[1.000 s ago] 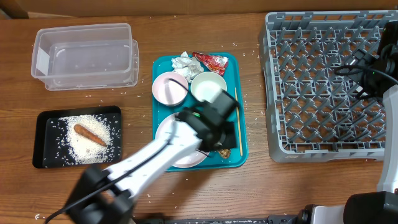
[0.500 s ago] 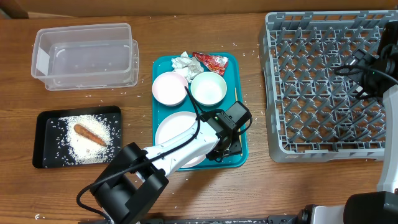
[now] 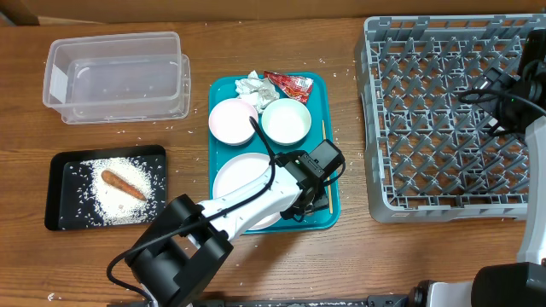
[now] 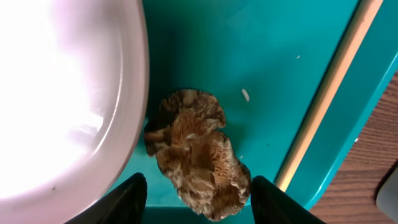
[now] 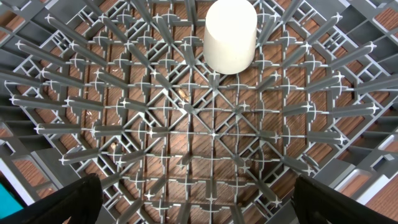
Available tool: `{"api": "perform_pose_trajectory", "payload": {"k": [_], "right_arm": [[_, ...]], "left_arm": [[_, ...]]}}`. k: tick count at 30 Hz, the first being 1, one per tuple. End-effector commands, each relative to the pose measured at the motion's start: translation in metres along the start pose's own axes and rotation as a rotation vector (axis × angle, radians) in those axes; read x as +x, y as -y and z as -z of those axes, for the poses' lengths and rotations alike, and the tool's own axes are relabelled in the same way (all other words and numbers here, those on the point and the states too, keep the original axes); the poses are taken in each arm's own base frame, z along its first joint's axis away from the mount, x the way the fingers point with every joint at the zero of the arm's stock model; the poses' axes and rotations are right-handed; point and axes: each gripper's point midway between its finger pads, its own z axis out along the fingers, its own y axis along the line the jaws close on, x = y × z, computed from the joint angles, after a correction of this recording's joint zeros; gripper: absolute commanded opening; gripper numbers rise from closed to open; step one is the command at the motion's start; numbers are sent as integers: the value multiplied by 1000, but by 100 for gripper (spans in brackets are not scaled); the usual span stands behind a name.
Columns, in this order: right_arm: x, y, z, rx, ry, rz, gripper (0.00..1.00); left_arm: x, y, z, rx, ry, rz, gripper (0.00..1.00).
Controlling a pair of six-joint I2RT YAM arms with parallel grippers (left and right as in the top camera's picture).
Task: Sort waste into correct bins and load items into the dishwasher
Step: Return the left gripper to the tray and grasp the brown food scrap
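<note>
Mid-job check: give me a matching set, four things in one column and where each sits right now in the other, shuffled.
Things:
1. sausage
2. wrapper
3. cup
4. crumbly bit

Places:
A. standing in the rack
B. between the left fingers, beside the plate
C. on the rice in the black tray
D. at the teal tray's far end, next to the napkin

Pairs: 1-C, 2-D, 3-A, 4-B
</note>
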Motion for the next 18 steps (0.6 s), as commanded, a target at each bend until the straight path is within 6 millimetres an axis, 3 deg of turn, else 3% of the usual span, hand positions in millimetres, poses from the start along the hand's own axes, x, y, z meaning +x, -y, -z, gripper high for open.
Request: {"api": "perform_pose_trajectory", "payload": {"k": [1, 5, 11, 18], "right_arm": [[-6, 0, 7, -5, 26, -9, 100], [-6, 0, 7, -5, 26, -9, 100], [-6, 0, 7, -5, 26, -9, 100], [-6, 0, 7, -5, 26, -9, 100]], "left_arm": [[-6, -2, -7, -21, 16, 28, 57], [-7, -2, -8, -24, 22, 37, 57], [-7, -4, -20, -41, 13, 57, 67], [-4, -1, -23, -31, -10, 53, 54]]}}
